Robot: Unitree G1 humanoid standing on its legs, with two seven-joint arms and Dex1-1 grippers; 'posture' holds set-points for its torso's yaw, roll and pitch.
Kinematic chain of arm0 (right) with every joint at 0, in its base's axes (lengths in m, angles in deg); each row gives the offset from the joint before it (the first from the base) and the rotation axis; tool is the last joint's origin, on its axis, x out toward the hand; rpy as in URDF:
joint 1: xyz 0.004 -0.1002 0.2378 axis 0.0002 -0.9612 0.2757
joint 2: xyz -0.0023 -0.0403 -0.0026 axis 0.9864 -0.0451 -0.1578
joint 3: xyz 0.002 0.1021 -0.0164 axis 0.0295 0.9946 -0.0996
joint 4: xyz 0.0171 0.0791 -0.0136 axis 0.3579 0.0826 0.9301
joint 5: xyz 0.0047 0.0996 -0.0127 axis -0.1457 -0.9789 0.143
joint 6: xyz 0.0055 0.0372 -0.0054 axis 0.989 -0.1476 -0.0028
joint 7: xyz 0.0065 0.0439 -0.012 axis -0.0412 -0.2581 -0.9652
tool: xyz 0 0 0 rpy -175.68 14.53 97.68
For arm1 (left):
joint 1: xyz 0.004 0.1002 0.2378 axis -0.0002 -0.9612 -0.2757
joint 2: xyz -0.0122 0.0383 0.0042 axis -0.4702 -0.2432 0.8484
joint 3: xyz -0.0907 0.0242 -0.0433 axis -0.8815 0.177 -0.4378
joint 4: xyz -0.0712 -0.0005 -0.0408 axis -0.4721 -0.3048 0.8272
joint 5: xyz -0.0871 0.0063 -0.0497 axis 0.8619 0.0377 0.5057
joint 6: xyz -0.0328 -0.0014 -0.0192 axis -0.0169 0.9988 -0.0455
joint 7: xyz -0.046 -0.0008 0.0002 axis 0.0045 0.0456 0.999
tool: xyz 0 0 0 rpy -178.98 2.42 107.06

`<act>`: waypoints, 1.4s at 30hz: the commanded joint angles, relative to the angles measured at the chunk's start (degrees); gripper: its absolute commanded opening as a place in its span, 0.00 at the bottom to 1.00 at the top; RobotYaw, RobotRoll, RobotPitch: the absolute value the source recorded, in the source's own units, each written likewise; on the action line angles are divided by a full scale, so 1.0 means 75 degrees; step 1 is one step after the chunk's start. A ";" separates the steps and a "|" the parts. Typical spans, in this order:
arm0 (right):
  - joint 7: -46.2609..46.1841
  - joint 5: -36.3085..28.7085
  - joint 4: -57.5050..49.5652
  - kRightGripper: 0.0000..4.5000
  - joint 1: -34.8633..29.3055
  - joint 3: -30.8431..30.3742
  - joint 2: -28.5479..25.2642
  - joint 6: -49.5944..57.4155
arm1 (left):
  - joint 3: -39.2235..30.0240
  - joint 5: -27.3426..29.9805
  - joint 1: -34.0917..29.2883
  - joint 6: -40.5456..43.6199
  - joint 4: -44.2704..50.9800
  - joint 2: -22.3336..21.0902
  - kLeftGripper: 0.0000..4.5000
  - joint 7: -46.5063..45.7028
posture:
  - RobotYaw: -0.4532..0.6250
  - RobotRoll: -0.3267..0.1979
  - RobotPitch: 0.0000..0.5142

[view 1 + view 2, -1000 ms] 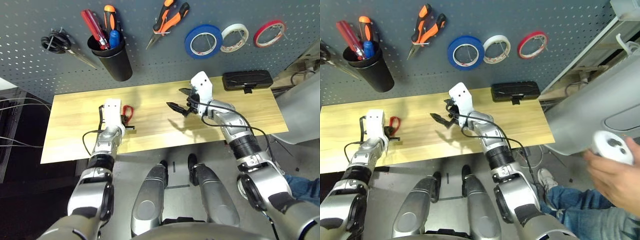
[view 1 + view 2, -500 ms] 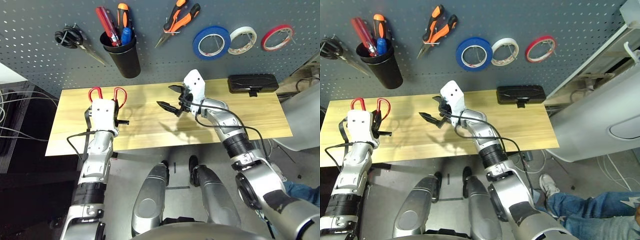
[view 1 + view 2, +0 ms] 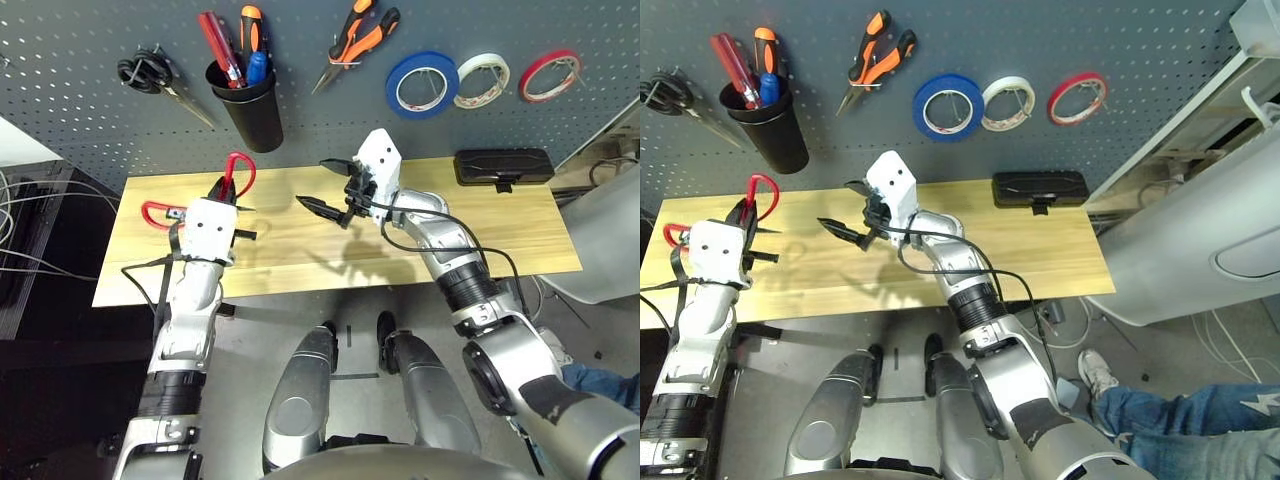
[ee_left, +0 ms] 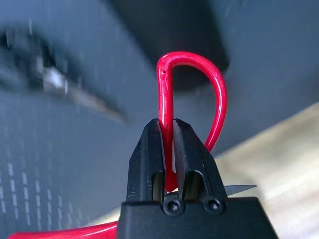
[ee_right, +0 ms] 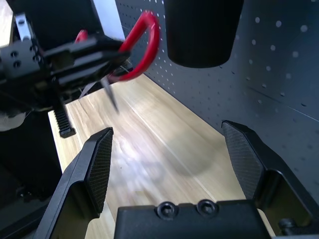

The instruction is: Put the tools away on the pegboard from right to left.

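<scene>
I see my left gripper (image 3: 226, 196) at the middle left of the head view, lifted above the table (image 3: 300, 260). It is pinched tight on the red scissors (image 3: 234, 172). In the left wrist view the two black fingers (image 4: 149, 154) squeeze one red loop (image 4: 192, 94) of the handle between them, and the loop sticks up past the tips. A thin metal blade tip (image 4: 239, 188) pokes out to the side, low behind the fingers. The other red loop (image 3: 160, 212) sticks out toward the left side of the frame. My right gripper (image 3: 328, 186) is in the middle of the frame, just right of the scissors and not touching them. Its fingers are spread wide and hold nothing. In the right wrist view I see the wood table between its two fingers (image 5: 97, 162), with the scissors and my left gripper at the upper left. The pegboard (image 3: 80, 70) fills the top of the head view. On it, from right to left, hang a red tape roll (image 3: 544, 74), a white tape roll (image 3: 481, 79), the blue tape roll (image 3: 422, 84) and the pliers (image 3: 360, 38). Next comes a black cup (image 3: 248, 105) with the small blue screwdriver (image 3: 255, 68) and other tools in it. Black scissors (image 3: 150, 78) hang at the upper left. A black case (image 3: 501, 164) lies on the table at the right, near the board.
</scene>
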 commanded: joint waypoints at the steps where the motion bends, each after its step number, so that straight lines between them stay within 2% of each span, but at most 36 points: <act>1: 0.0096 -0.0073 -0.0065 1.00 -0.0029 -0.0142 0.0090 -0.0124 | -0.0151 -0.0185 0.0079 -0.0174 0.0084 -0.0092 0.02 -0.0254 | 0.59 0.62 0.53; 8: 0.0126 -0.0092 -0.0098 1.00 0.0025 -0.0153 0.0186 -0.0192 | -0.0552 -0.0344 0.0324 -0.0330 0.0035 -0.0464 0.02 -0.0594 | 0.59 0.62 0.52; 21: 0.0138 -0.0060 0.0027 1.00 0.0145 -0.0139 0.0263 -0.0284 | -0.1377 -0.0045 0.1017 -0.0337 -0.0670 -0.1179 0.02 -0.0835 | 0.59 0.62 0.51; 42: -0.0193 -0.0395 0.0022 1.00 0.0633 0.0017 0.0719 -0.0631 | -0.1647 0.0654 0.1869 -0.0166 -0.2105 -0.1292 0.02 -0.0850 | 0.58 0.62 0.49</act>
